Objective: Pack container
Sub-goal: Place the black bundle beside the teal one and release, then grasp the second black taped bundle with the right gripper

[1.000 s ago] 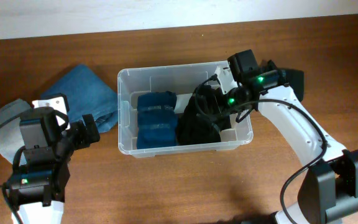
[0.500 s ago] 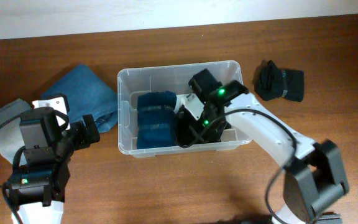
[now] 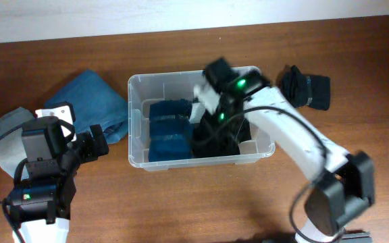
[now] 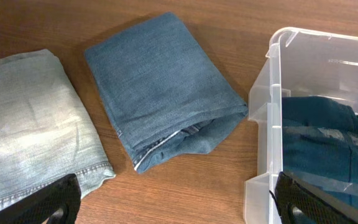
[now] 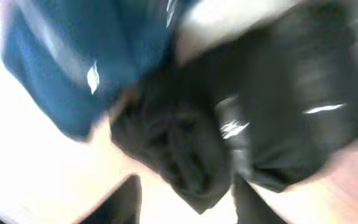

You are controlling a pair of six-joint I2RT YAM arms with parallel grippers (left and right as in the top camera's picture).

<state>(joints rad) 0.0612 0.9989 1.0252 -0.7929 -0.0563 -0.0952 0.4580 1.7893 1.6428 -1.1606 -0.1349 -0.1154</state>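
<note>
The clear container [image 3: 135, 121] stands mid-table. It holds a folded dark blue garment [image 3: 169, 131] on the left and a black garment [image 3: 211, 143] on the right. My right gripper [image 3: 220, 125] hangs inside the container over the black garment. In the blurred right wrist view its fingers [image 5: 185, 199] are spread apart, with the black garment [image 5: 191, 149] just beyond them and the blue garment [image 5: 73, 62] beside it. My left gripper [image 4: 176, 205] is open and empty over bare wood, left of the container wall [image 4: 272, 112].
Folded blue jeans [image 3: 90, 101] [image 4: 160, 87] and folded pale jeans [image 3: 2, 135] [image 4: 30, 124] lie left of the container. Another black garment [image 3: 304, 91] lies on the table to the right of the container.
My right arm swung from the container's right end to over its middle, then drew toward the far wall. The black garment on the table at right came into sight. The left arm stayed still.
</note>
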